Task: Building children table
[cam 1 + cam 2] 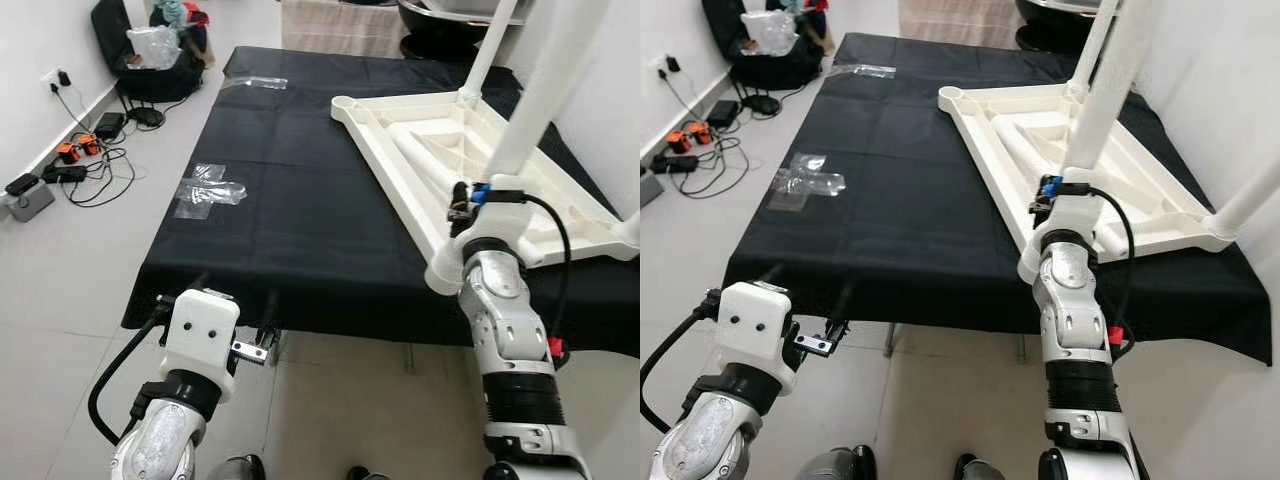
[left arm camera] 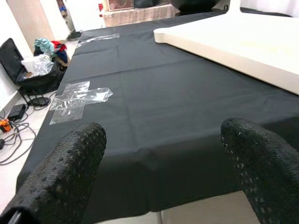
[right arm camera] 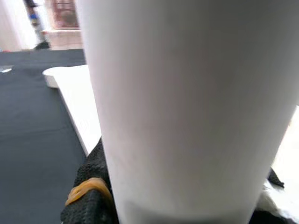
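Note:
A white children's tabletop (image 1: 372, 128) lies upside down on the black-covered table (image 1: 290, 200). One white leg (image 1: 488, 55) stands up from its far corner, and another leg (image 1: 1250, 205) pokes out at the right edge. My right gripper (image 1: 470, 200) is shut on a third white leg (image 1: 538, 95), held tilted above the tabletop's near corner (image 1: 445, 272). In the right wrist view that leg (image 3: 187, 102) sits between the black fingers (image 3: 88, 191). The leg's lower end is hidden behind my wrist. My left gripper (image 2: 163, 140) hangs open and unloaded at the table's front edge (image 1: 235, 295).
Crumpled clear plastic (image 1: 210, 188) lies on the black cloth at the left, with more plastic (image 1: 255, 82) further back. Cables and power strips (image 1: 70, 165) and a black bag (image 1: 150, 60) are on the floor at the left. A white wall (image 1: 615, 110) stands close on the right.

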Controlling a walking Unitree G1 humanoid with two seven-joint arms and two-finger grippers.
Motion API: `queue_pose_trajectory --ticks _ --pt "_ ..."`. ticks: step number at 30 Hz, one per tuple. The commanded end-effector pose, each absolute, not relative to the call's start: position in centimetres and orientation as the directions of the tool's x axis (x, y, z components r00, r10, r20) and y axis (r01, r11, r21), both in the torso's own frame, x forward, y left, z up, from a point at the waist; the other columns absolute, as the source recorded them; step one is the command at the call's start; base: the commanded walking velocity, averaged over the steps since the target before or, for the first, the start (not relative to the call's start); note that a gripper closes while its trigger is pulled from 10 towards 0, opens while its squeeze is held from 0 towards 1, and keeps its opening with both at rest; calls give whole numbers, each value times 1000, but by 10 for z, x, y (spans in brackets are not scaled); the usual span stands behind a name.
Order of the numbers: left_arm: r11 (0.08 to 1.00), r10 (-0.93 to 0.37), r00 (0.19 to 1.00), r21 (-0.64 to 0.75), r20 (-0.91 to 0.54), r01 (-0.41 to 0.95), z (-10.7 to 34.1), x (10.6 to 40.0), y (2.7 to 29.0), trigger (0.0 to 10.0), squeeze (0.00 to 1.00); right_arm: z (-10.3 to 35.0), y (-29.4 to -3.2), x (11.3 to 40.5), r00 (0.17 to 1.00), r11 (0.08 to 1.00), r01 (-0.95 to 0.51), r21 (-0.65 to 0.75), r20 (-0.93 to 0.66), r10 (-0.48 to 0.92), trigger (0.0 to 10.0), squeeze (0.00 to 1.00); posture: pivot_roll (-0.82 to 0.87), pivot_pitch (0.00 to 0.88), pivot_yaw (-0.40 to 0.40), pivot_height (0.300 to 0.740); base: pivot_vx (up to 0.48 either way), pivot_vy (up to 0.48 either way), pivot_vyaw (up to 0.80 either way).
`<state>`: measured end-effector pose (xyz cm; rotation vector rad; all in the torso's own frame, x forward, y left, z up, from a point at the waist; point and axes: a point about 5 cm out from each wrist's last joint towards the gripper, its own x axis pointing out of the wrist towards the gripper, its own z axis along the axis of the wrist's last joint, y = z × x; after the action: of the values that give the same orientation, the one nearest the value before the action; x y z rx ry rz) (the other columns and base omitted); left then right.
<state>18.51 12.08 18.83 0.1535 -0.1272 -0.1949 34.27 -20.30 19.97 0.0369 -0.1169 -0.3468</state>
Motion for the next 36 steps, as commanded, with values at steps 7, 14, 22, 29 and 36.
queue_pose_trajectory --ticks 7,14,22,29,36 --pt "968 -205 975 169 90 188 185 185 121 10000 0 176 -222 337 853 851 521 64 -35 -520 10000 0 93 215 -64 740 0 0 0" --pt "967 -207 974 169 90 190 185 185 121 10000 0 173 -222 333 782 773 624 115 -78 -619 10000 0 92 217 -62 740 0 0 0" --pt "968 -206 974 168 90 189 184 186 121 10000 0 166 -220 332 697 682 717 147 -165 -697 10000 0 93 217 -62 740 0 0 0" --pt "968 -205 975 167 91 188 184 186 121 10000 0 171 -218 335 638 628 770 113 -176 -750 10000 0 92 219 -64 740 0 0 0" --pt "968 -205 975 168 91 188 184 186 121 10000 0 178 -212 333 488 492 870 23 -182 -854 10000 0 92 219 -63 740 0 0 0"
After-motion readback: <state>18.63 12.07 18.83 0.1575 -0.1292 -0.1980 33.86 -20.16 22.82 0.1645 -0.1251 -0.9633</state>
